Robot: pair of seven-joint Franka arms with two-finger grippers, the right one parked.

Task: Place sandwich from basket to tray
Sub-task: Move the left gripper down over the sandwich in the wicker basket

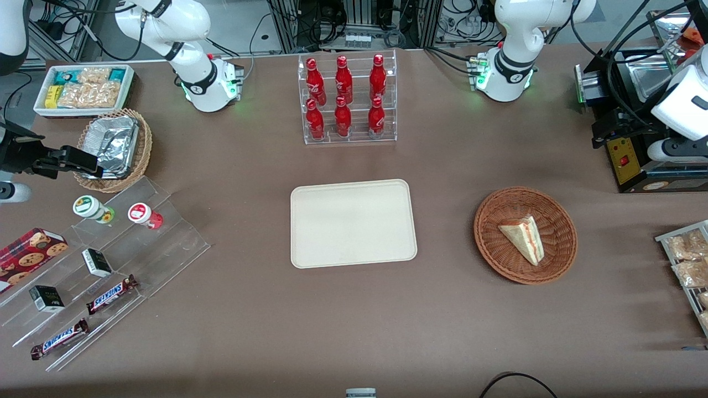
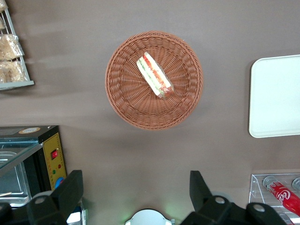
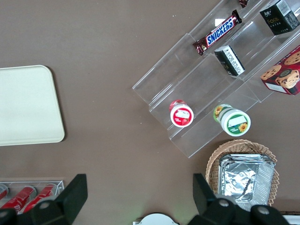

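The sandwich is seen standing on an edge in the basket, roughly centred, w/ the striped filling edge facing up. The basket is set on the bare table well apart from the tray, which lies toward the parked arm's end w/ nothing on it, presumably kept free as the drop spot. The gripper is held high above the table, farther from the front camera than the basket, fingers spread wide w/ nothing between them. From the wrist view the sandwich is seen well clear of the fingers, not between them, so no contact has been made w/ it or w/ the basket. Judged from this, the pick has not yet begun: a move over the basket plus a descent would be needed. A grasp across the flat bread faces looks suitable w/ the filling edge facing up, approx. aligned by wrist rotation.
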